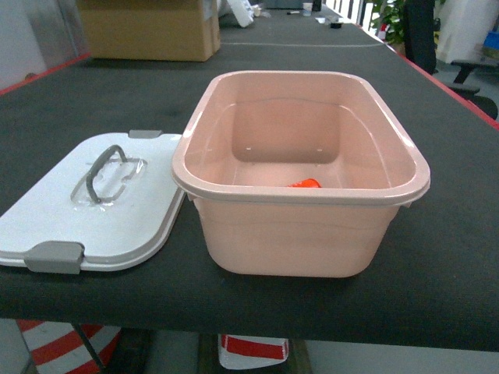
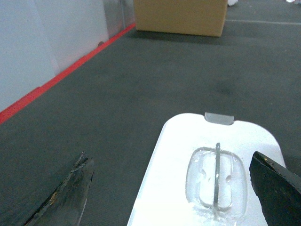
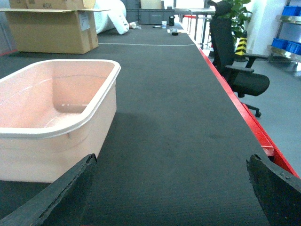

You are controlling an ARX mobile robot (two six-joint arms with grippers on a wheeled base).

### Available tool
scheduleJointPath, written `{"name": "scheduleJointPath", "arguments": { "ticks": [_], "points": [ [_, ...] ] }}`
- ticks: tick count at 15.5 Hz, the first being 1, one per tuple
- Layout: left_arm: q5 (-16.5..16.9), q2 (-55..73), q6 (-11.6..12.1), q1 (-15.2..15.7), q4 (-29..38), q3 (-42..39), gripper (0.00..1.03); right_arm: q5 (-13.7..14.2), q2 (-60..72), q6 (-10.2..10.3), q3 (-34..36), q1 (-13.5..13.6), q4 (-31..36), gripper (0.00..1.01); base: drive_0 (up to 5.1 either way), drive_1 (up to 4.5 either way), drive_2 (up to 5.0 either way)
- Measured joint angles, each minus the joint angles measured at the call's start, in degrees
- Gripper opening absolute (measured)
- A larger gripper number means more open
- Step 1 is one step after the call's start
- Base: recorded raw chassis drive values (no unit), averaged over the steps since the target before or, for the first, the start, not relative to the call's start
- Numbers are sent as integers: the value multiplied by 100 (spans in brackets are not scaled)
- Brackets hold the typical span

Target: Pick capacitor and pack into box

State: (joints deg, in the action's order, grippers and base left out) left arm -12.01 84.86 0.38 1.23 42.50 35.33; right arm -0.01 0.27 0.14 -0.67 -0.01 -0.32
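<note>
The pale pink box stands open in the middle of the black table; its side also shows in the right wrist view. A small orange piece, apparently the capacitor, lies on the box's floor, mostly hidden behind the near rim. The white lid lies flat to the left of the box, grey handle up. My left gripper is open short of the lid, pointing toward it, empty. My right gripper is open at the table's near side, facing the bare mat to the right of the box, holding nothing. Neither gripper appears in the head view.
A brown cardboard carton stands at the far left of the table. The table's red edge runs along the right, with a black office chair beyond it. Blue bins sit on a shelf at the far right.
</note>
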Motion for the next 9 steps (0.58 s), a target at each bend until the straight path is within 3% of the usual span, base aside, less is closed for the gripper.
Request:
{"name": "scheduleJointPath", "arguments": {
  "ticks": [6,9],
  "points": [
    [341,1961,2,-297,614,743,98,-2,0,0,0,0,2,98,0,0,0],
    [496,2898,9,-205,667,1473,98,0,0,2,0,0,0,98,0,0,0]
  ]
}}
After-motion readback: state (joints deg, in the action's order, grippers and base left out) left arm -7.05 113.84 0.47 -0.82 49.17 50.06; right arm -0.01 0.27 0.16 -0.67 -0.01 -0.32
